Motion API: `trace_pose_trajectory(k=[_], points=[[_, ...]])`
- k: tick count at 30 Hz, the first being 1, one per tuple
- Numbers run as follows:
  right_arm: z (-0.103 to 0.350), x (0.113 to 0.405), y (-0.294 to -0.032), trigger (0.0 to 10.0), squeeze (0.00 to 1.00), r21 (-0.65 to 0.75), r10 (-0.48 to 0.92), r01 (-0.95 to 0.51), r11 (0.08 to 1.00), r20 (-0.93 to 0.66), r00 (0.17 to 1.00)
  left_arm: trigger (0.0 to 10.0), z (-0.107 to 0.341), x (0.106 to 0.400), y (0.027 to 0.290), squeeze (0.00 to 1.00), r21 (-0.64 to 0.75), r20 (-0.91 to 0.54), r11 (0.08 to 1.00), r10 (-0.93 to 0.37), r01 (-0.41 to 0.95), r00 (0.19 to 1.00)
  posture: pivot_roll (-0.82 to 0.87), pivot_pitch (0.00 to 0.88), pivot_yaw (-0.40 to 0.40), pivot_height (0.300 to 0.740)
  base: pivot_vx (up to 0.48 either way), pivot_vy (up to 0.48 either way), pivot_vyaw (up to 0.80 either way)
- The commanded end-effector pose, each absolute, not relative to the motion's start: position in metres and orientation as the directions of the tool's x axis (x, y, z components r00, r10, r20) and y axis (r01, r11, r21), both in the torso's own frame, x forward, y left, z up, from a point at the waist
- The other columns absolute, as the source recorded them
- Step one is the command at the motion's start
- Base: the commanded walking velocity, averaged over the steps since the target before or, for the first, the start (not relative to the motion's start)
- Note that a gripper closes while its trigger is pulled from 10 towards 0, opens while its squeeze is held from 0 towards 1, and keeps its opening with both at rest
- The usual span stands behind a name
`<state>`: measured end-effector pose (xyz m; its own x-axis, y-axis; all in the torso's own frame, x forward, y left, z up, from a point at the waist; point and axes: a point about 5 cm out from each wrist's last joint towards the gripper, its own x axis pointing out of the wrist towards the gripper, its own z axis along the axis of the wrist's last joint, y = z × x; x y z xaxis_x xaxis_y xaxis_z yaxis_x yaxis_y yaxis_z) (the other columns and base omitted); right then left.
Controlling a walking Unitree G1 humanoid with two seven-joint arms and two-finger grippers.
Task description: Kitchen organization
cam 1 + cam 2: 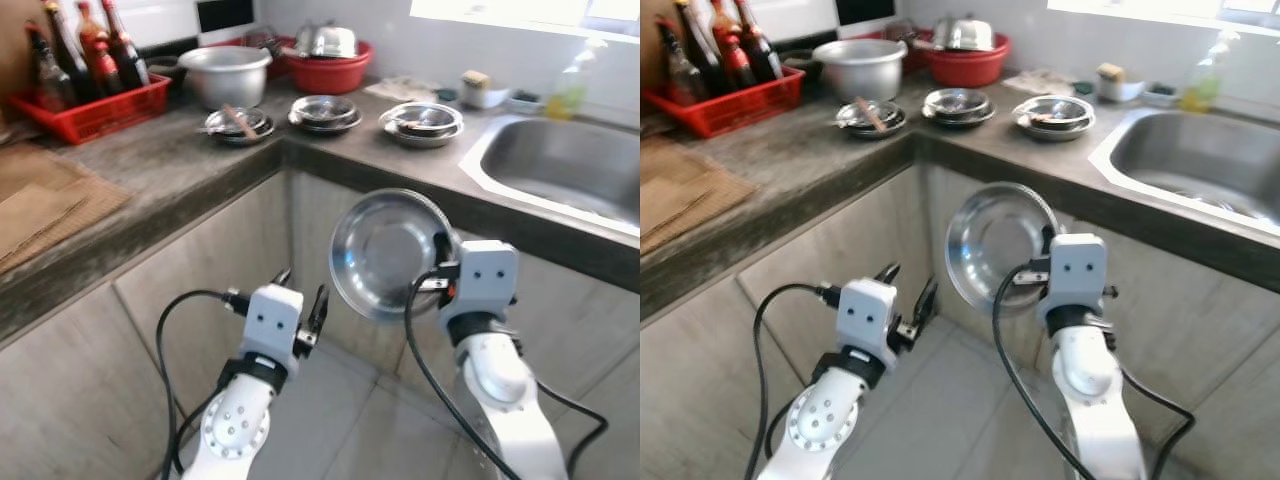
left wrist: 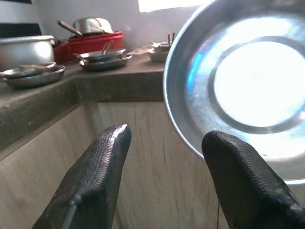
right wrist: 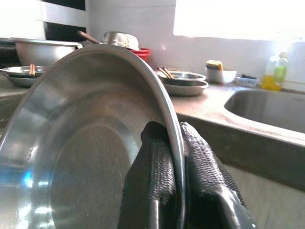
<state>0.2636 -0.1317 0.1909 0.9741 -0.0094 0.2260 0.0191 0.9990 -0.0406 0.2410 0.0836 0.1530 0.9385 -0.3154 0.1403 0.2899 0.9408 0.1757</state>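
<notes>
My right gripper point(image 1: 441, 262) is shut on the rim of a steel plate point(image 1: 385, 252), holding it upright below the counter edge, its hollow side facing me. In the right wrist view the two fingers point(image 3: 157, 176) pinch the steel plate point(image 3: 86, 157) rim between them. My left gripper point(image 1: 303, 300) hangs open and empty to the left of the plate, low in front of the cabinet doors; its fingers point(image 2: 102, 162) stand apart beside the steel plate point(image 2: 248, 81). On the counter point(image 1: 180, 160) sit three stacks of steel plates point(image 1: 238, 124), point(image 1: 324, 111), point(image 1: 424, 120).
A steel sink point(image 1: 570, 165) is set into the counter at right, with a soap bottle point(image 1: 570, 85) behind it. A red crate of bottles point(image 1: 90, 100), a large steel pot point(image 1: 225, 72) and a red basin point(image 1: 330, 65) stand at the back. Cardboard point(image 1: 45, 205) lies at left.
</notes>
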Motion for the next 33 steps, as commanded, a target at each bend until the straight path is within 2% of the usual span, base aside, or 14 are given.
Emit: trace_pose_trajectory(k=[1, 10, 16, 23, 33], points=[[0.1954, 0.2628, -0.1325, 10.0, 0.0, -0.046, -0.013, 0.025, 0.999, 0.243, 0.97, 10.0, 0.155, 0.2408, 0.0813, 0.0, 0.165, 0.147, 0.94, -0.324, 0.3, 0.935, 0.1, 0.064, 0.001, 0.74, 0.0, 0.0, -0.8], [0.1954, 0.2628, -0.1329, 10.0, 0.0, -0.046, -0.019, 0.031, 0.998, 0.242, 0.97, 10.0, 0.1551, 0.2404, 0.0798, 0.0, 0.187, 0.144, 0.931, -0.341, 0.313, 0.929, 0.1, 0.064, 0.002, 0.74, 0.0, 0.0, -0.8], [0.1958, 0.263, -0.1328, 10.0, 0.0, -0.049, -0.019, 0.032, 0.998, 0.244, 0.97, 10.0, 0.1551, 0.2412, 0.0798, 0.0, 0.183, 0.146, 0.932, -0.339, 0.312, 0.929, 0.09, 0.066, 0.004, 0.74, 0.044, -0.407, -0.8], [0.1962, 0.2631, -0.1327, 10.0, 0.0, -0.055, -0.019, 0.033, 0.998, 0.247, 0.969, 10.0, 0.1553, 0.2422, 0.0813, 0.0, 0.179, 0.147, 0.936, -0.33, 0.303, 0.933, 0.09, 0.067, 0.004, 0.74, 0.0, 0.0, -0.79], [0.1958, 0.2638, -0.1319, 10.0, 0.0, -0.067, -0.014, 0.031, 0.997, 0.243, 0.97, 10.0, 0.1549, 0.2425, 0.0827, 0.0, 0.179, 0.146, 0.939, -0.32, 0.293, 0.936, 0.09, 0.066, 0.004, 0.74, 0.0, 0.0, 0.0]])
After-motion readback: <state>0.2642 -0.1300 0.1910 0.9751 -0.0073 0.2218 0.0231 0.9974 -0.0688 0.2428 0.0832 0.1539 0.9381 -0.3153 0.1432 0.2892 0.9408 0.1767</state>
